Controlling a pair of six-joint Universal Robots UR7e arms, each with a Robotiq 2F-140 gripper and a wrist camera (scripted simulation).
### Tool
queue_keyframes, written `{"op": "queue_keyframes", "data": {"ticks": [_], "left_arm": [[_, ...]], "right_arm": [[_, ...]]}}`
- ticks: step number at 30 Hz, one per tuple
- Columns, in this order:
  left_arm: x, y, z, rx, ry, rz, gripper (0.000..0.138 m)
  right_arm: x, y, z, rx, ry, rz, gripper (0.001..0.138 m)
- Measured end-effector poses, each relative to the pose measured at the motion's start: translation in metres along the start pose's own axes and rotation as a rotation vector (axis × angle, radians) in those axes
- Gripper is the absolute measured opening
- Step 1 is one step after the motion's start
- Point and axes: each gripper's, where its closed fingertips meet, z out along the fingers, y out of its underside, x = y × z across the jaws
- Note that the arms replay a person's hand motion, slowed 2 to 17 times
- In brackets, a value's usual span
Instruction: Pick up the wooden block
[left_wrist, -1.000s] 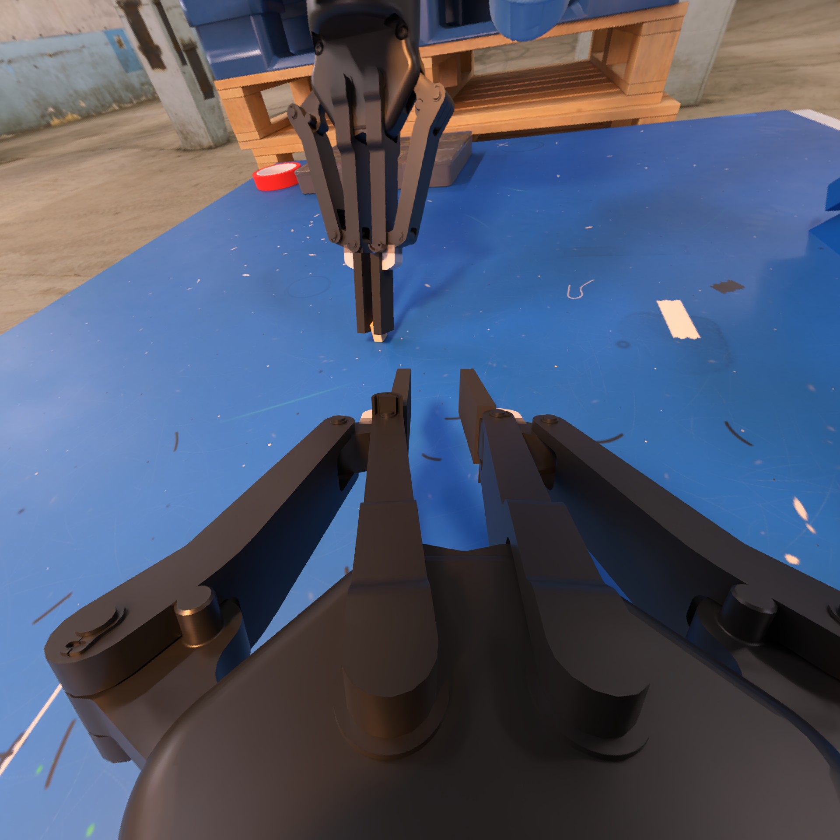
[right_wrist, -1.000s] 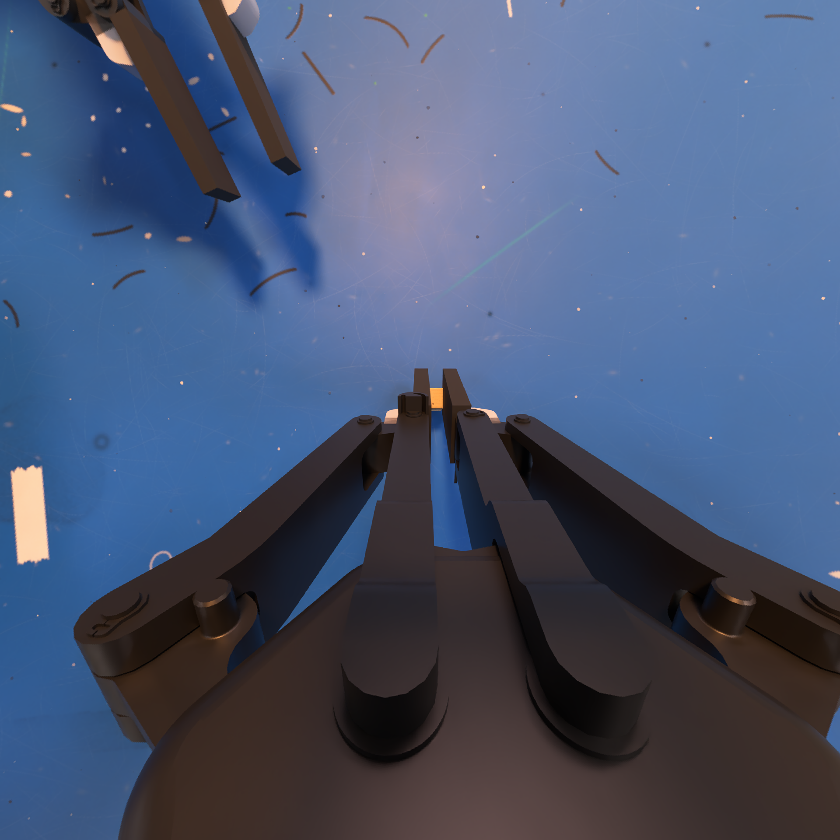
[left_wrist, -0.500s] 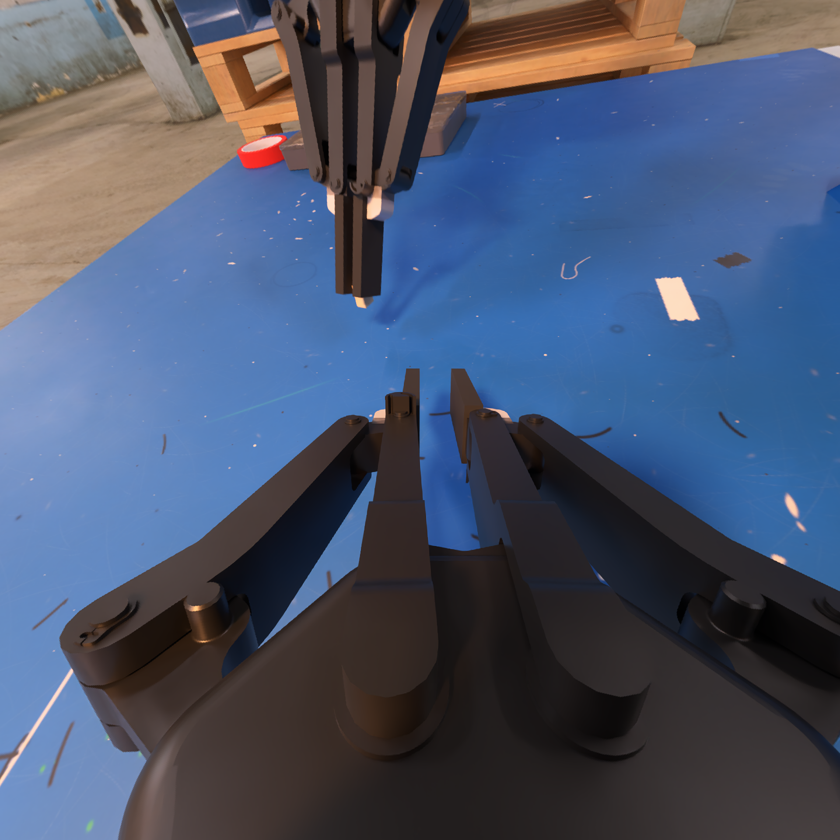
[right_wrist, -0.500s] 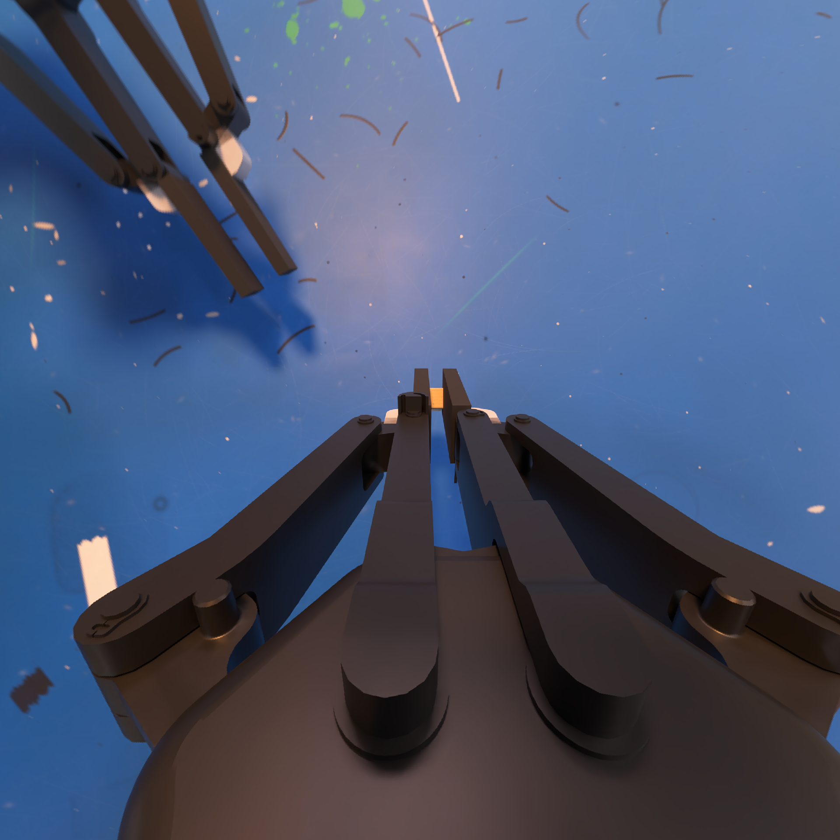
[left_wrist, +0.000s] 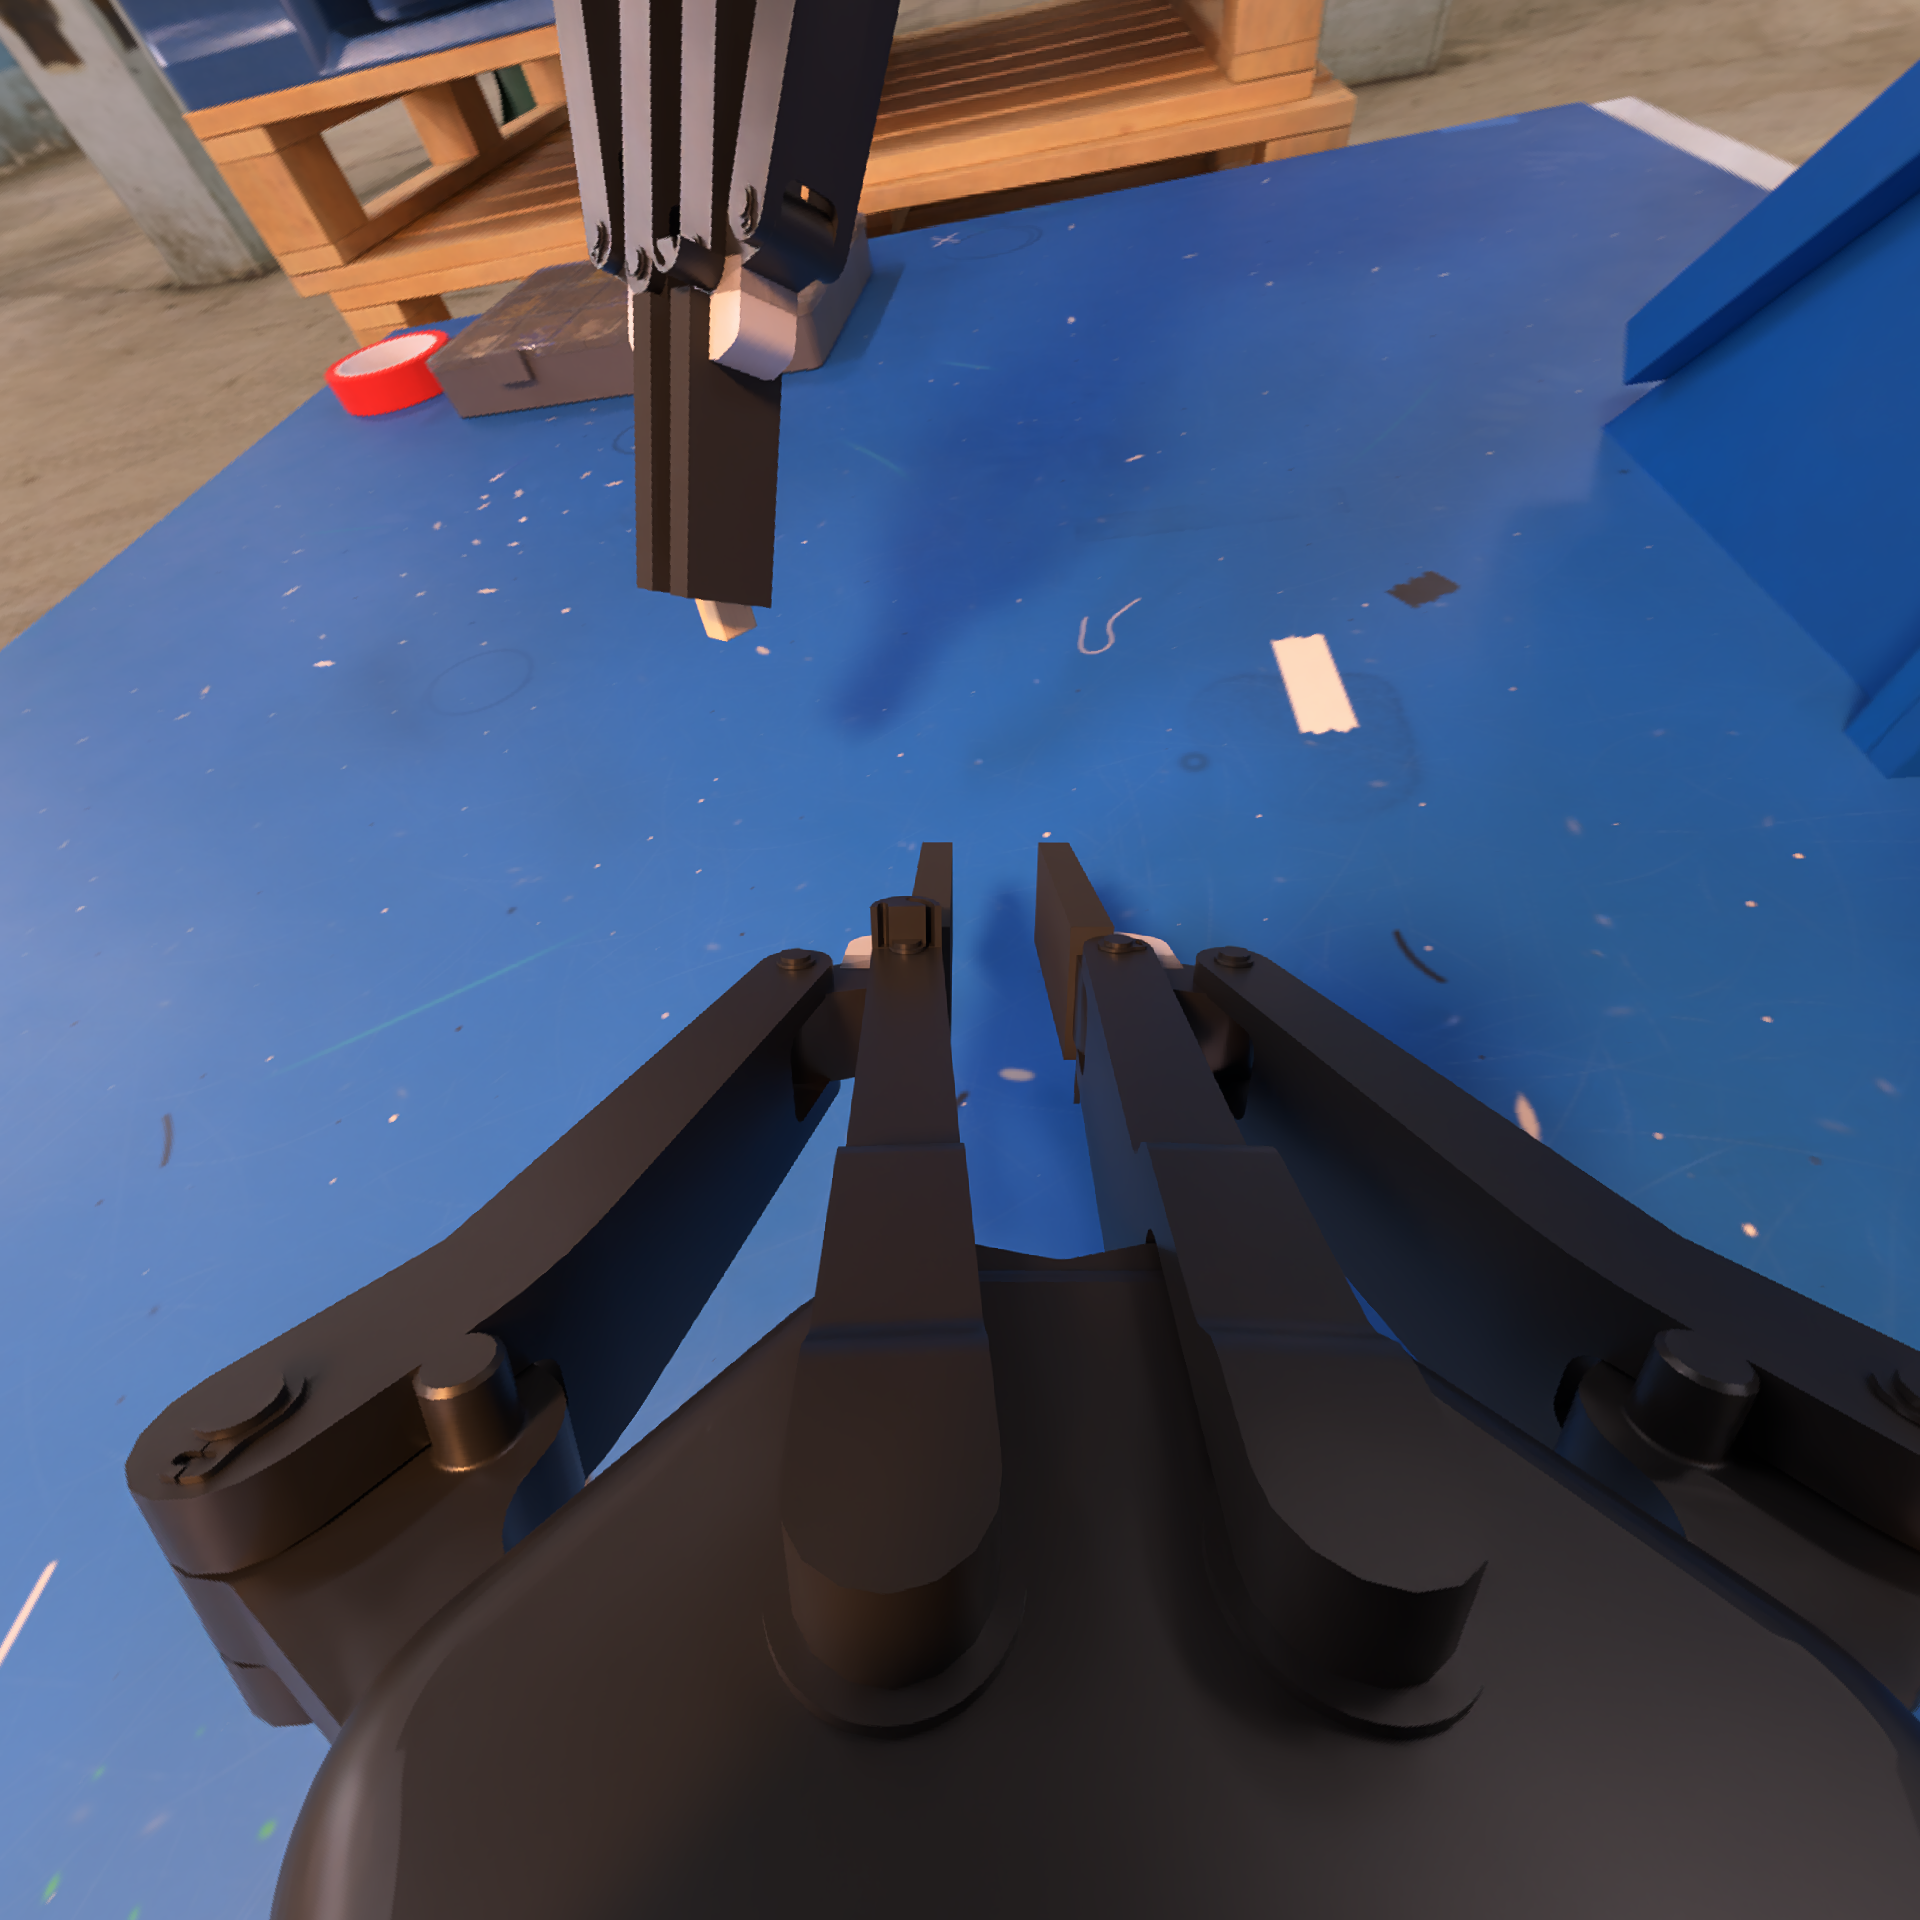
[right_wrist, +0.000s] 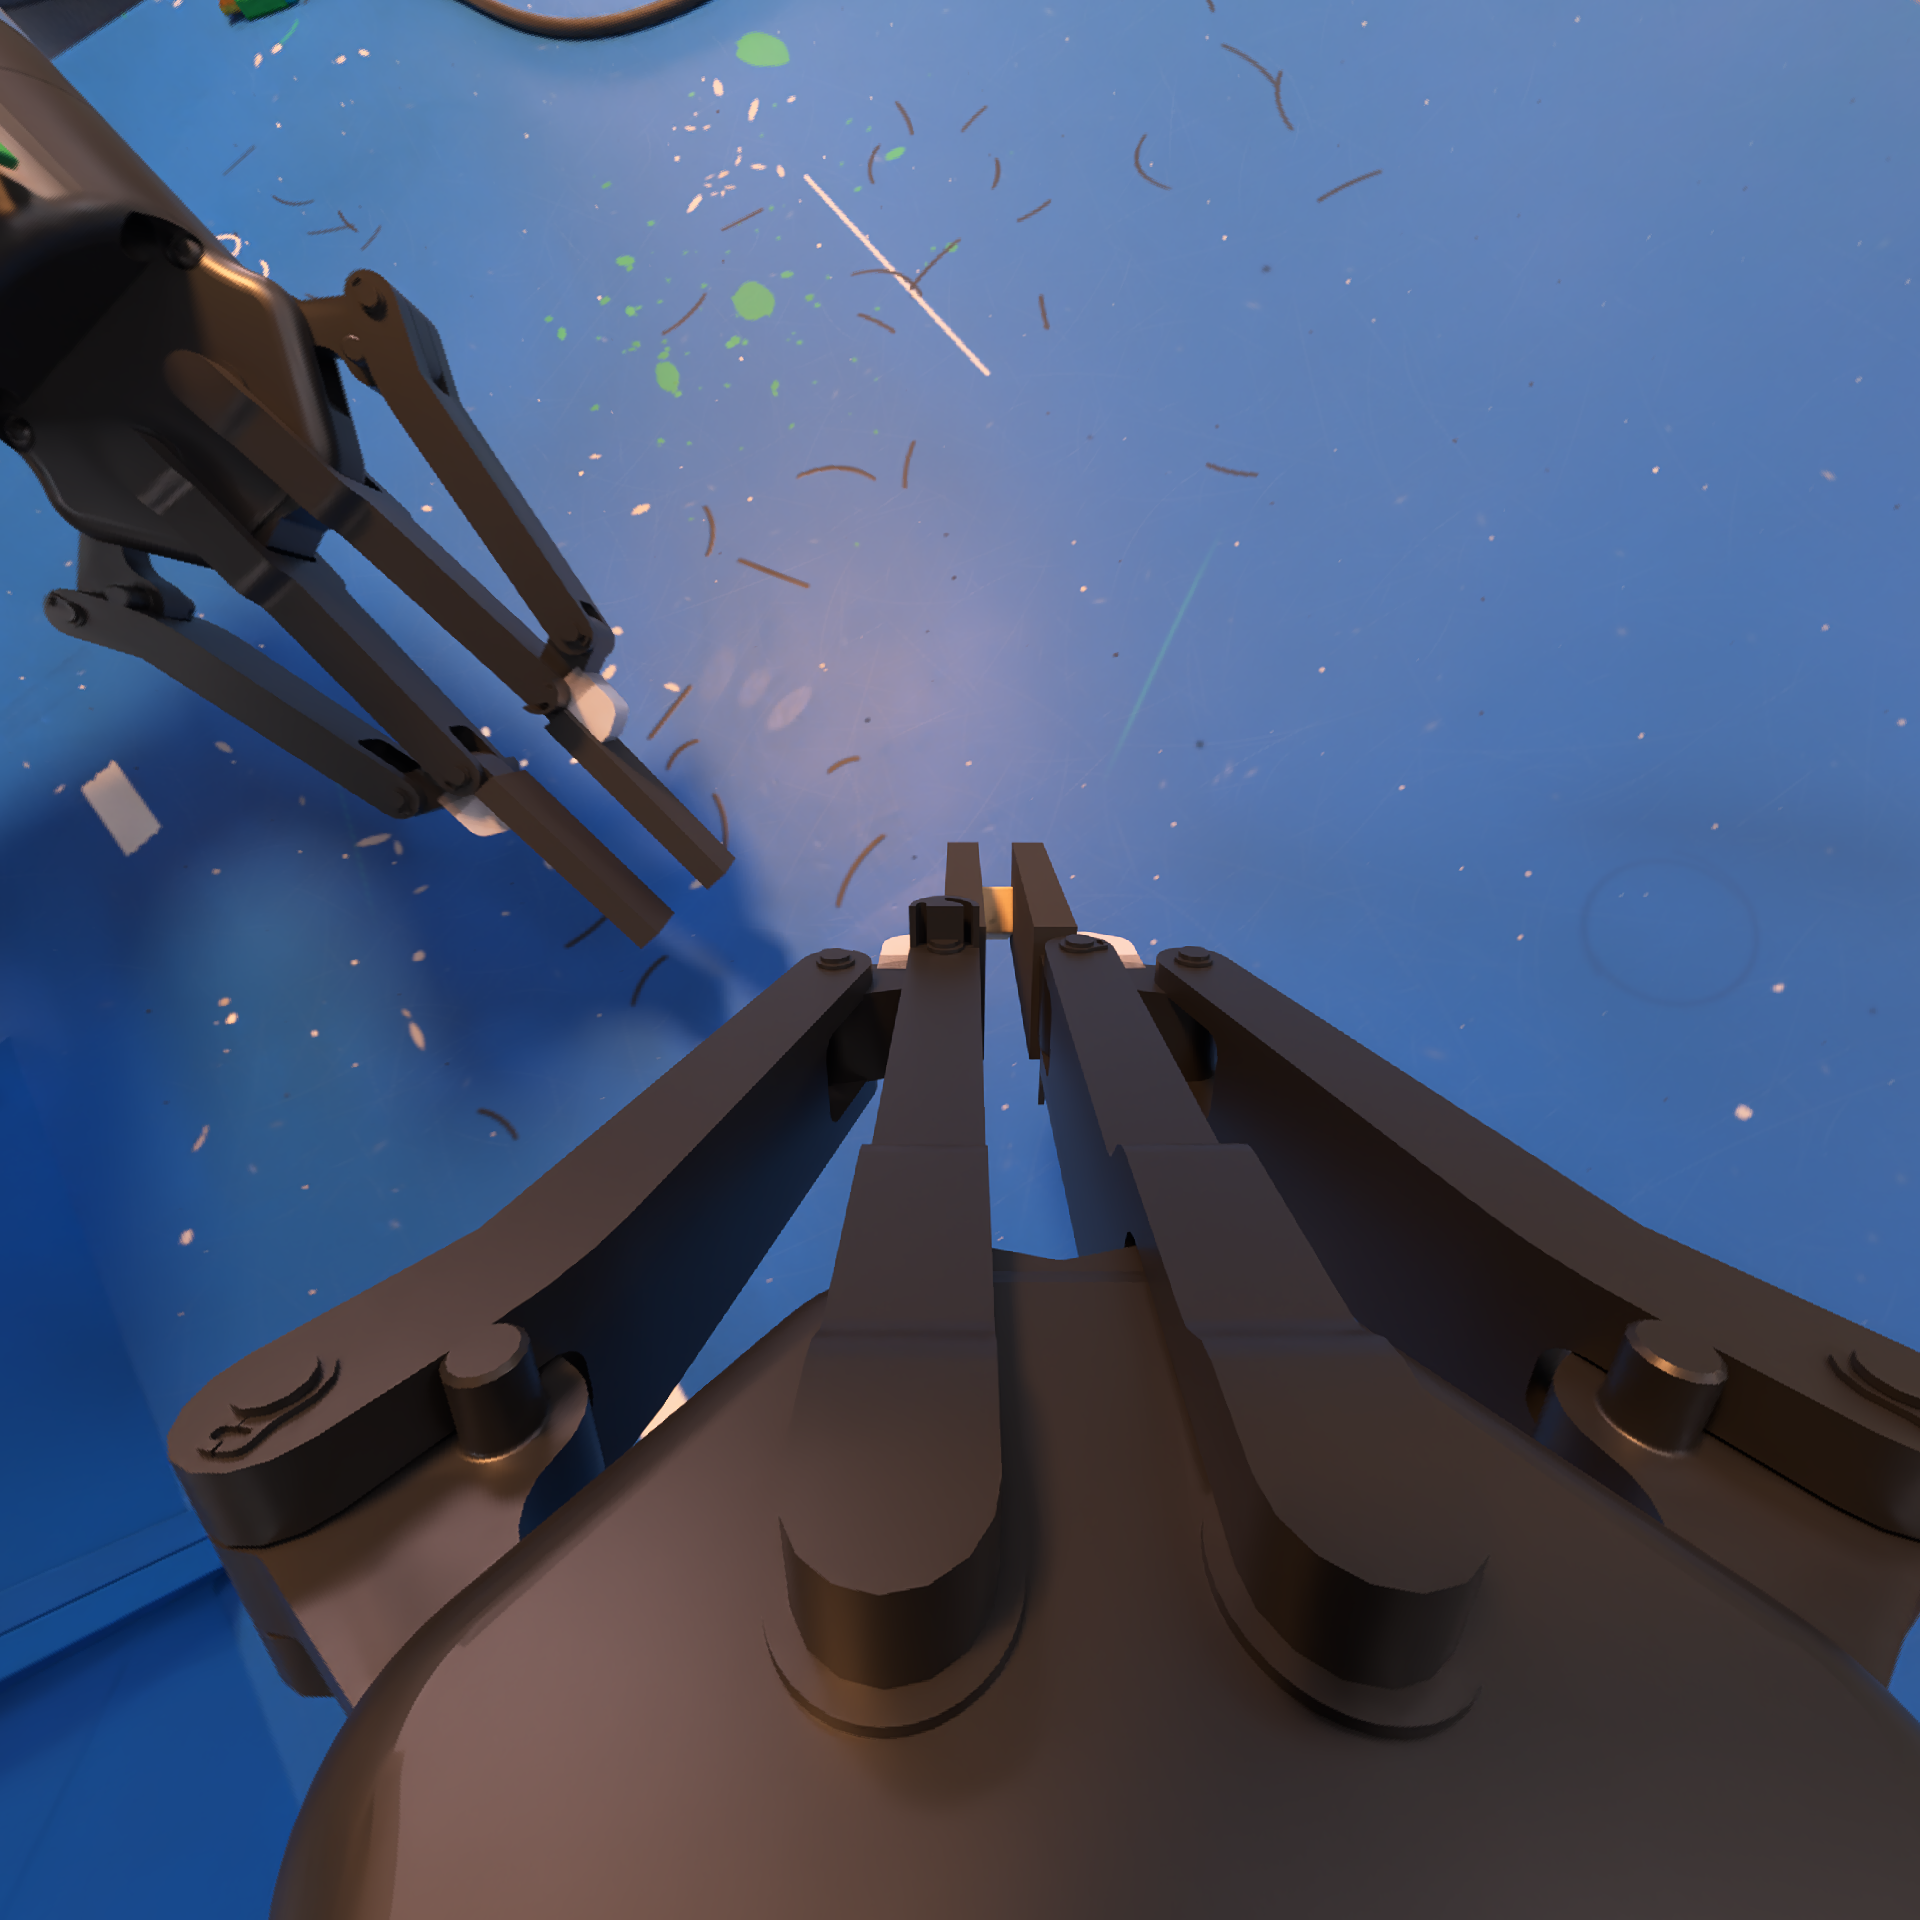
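Bright, sharp frames; warm glare on the blue table (right_wrist: 1351, 623), soft shadows, wide-angle edge distortion.

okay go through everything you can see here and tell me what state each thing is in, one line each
Wooden block: clamped between the right fingers, off the table.
Right gripper: shut on the block, raised.
Left gripper: empty, fingers slightly apart.
Red tape roll: lying flat near the table edge.
Table: scuffed and speckled.

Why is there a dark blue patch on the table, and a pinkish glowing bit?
Left wrist view: the patch is the right gripper's shadow on the table. Right wrist view: the pinkish glow is light glare on the table, beyond the block.
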Motion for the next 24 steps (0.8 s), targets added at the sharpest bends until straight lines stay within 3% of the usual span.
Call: {"op": "queue_keyframes", "data": {"ticks": [10,24], "left_arm": [[0.023,-0.007,0.008,0.014,0.062,0.03,0.024],[0.017,-0.015,-0.002,0.063,0.046,0.004,0.023]], "right_arm": [[-0.046,0.014,-0.006,-0.032,0.011,0.007,0.009],[-0.063,0.015,0.009,-0.109,0.045,-0.106,0.009]]}}
